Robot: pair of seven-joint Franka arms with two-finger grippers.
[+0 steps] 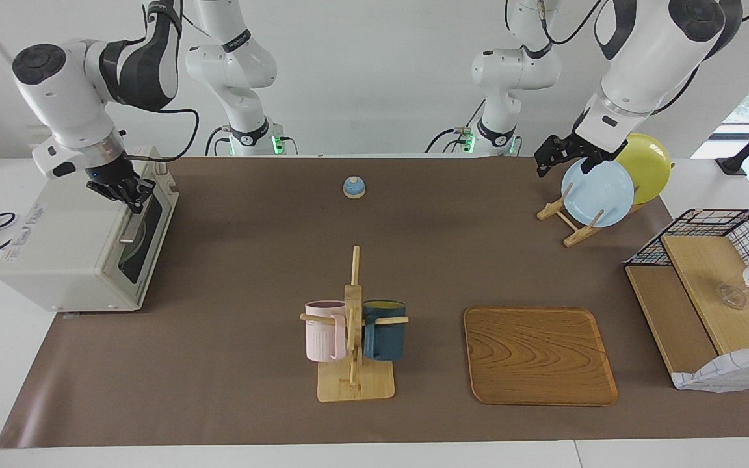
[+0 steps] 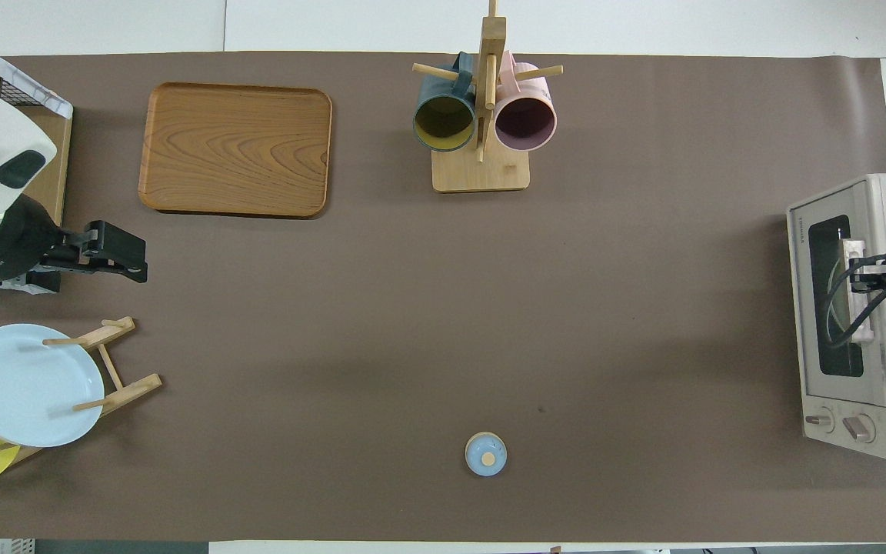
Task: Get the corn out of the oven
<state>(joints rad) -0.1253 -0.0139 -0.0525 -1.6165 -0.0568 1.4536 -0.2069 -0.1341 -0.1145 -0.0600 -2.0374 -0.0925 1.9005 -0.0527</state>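
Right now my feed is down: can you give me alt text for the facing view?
The right tool, shut, sits at the metal bar handle of the closed toaster oven; no corn shows. The left tool waits, open, over the plate rack.

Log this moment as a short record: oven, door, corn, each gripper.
oven: at the right arm's end of the table
door: shut
corn: not visible
right gripper: shut, at the top of the oven's metal bar handle; contact unclear
left gripper: open, empty, waiting above the blue plate on its rack
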